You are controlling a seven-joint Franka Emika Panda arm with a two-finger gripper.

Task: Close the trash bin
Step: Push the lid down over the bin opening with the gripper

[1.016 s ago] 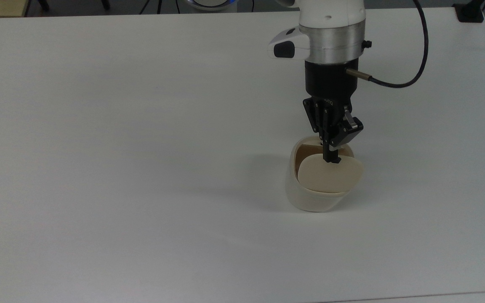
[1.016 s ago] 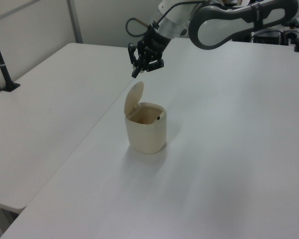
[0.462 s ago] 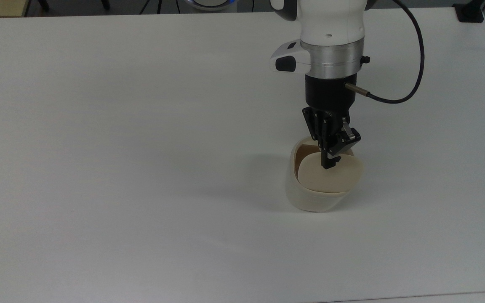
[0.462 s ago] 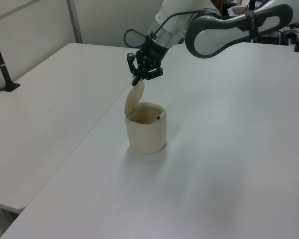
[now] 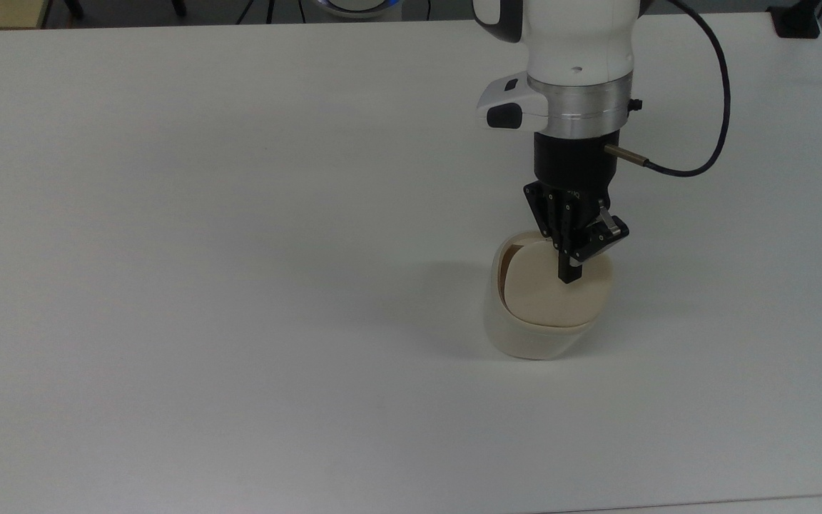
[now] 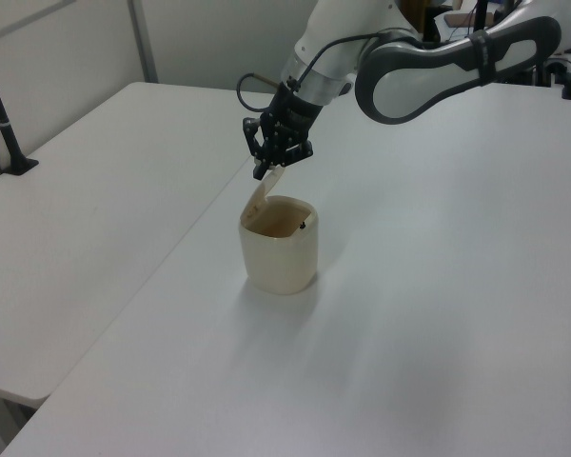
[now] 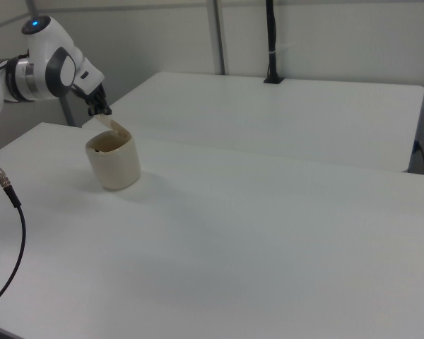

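The trash bin (image 5: 529, 337) is a small cream-white tub on the white table (image 5: 240, 285), right of centre in the top view. Its beige lid (image 5: 554, 296) is hinged up and leans partway over the brownish opening. In the left view the trash bin (image 6: 279, 257) has its lid (image 6: 263, 194) slanting up from the rim on the left view's left. My gripper (image 5: 569, 275) points down, fingers together and shut, with its tip against the lid's upper edge. It holds nothing. From the right view, the gripper (image 7: 100, 110) touches the lid (image 7: 117, 128) above the trash bin (image 7: 114, 167).
A black cable (image 5: 713, 107) loops off my wrist. A second white table (image 6: 95, 190) adjoins along a seam; a black post (image 6: 0, 105) is clamped to it, the same post (image 7: 271, 42) showing in the right view. A black block (image 5: 796, 20) sits at the top view's far right corner.
My gripper came down and slid slightly toward the top view's right, meeting the lid. The lid has tipped from nearly upright to leaning further over the opening.
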